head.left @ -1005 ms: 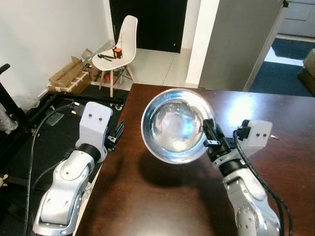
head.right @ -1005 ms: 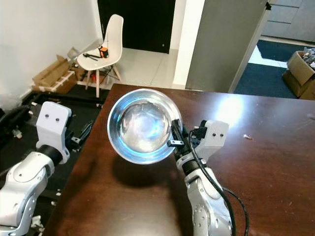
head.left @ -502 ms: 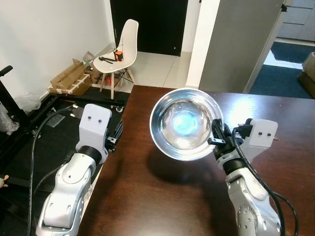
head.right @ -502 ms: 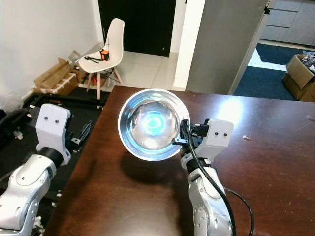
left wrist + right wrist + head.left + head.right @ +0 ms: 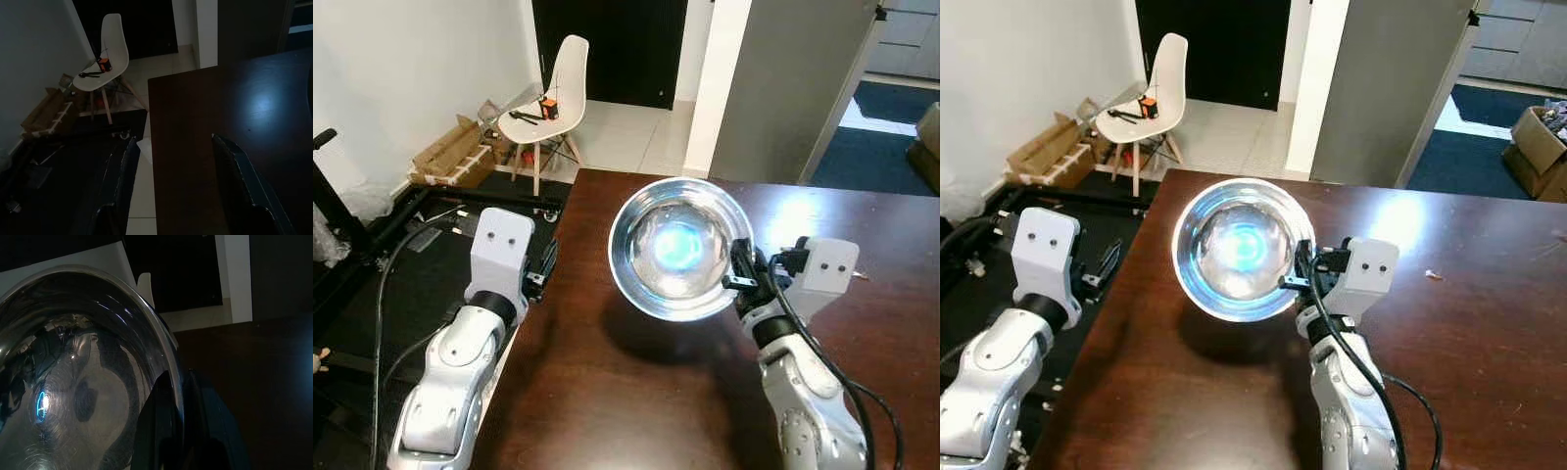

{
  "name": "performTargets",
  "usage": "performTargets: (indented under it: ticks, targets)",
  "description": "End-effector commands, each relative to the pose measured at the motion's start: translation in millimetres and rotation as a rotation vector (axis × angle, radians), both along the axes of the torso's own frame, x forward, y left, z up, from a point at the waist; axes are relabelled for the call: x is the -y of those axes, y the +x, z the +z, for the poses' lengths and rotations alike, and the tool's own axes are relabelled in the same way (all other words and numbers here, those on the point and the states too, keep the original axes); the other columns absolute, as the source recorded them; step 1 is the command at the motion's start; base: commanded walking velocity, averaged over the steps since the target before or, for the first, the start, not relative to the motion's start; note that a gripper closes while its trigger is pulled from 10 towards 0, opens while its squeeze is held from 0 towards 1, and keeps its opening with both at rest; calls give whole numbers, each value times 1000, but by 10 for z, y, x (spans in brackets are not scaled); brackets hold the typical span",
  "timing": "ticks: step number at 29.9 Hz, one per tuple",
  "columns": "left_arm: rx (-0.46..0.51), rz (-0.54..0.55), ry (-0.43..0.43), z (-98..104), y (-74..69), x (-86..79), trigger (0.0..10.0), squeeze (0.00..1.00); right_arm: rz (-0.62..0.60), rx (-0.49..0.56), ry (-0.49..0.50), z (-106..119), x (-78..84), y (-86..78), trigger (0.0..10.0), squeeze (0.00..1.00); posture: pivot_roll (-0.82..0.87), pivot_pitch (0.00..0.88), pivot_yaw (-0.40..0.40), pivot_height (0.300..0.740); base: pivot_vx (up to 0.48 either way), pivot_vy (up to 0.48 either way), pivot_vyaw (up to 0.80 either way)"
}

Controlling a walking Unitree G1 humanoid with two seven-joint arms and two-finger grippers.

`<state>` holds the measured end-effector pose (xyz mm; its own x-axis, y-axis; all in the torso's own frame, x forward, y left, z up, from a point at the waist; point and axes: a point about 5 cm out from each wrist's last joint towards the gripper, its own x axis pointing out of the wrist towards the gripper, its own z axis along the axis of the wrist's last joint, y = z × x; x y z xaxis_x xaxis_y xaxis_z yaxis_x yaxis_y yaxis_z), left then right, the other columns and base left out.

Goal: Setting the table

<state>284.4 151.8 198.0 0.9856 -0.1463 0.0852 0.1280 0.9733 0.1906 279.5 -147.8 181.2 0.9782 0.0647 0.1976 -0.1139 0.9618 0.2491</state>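
Dark wooden table (image 5: pixel 636 392) under a raised steel bowl (image 5: pixel 677 248).

Nearest the camera, the right gripper (image 5: pixel 741 276) pinched the bowl's rim on its right side, one finger inside and one outside, as the right wrist view showed; the bowl hung above the table's left part, tilted with its hollow towards the camera, its shadow on the wood beneath. Off the table's left edge, the left gripper (image 5: pixel 176 181) hovered with fingers (image 5: pixel 234 171) spread apart, holding nothing, over the edge where table met tiled floor. Farther back stood a white chair (image 5: pixel 553 93) with an orange item on its seat, cardboard boxes (image 5: pixel 450 152) along the wall, and a dark doorway.
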Motion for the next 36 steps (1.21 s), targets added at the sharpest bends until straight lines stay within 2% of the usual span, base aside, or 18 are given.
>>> performTargets:
  ticks: [1,27,36]
  targets:
    - [-11,13,-8,-32,-22,-32,10000,0,6,16,7,19,-29,8,10000,0,2,0,76,740,-382,0,0]
    - [-6,14,-3,-19,-2,-34,10000,0,-7,0,4,-25,-25,6,10000,0,-2,0,83,740,-381,0,0]
    - [-6,14,-5,-21,-7,-32,10000,0,-16,-8,-7,-44,-18,10,10000,0,-2,0,82,740,-270,0,0]
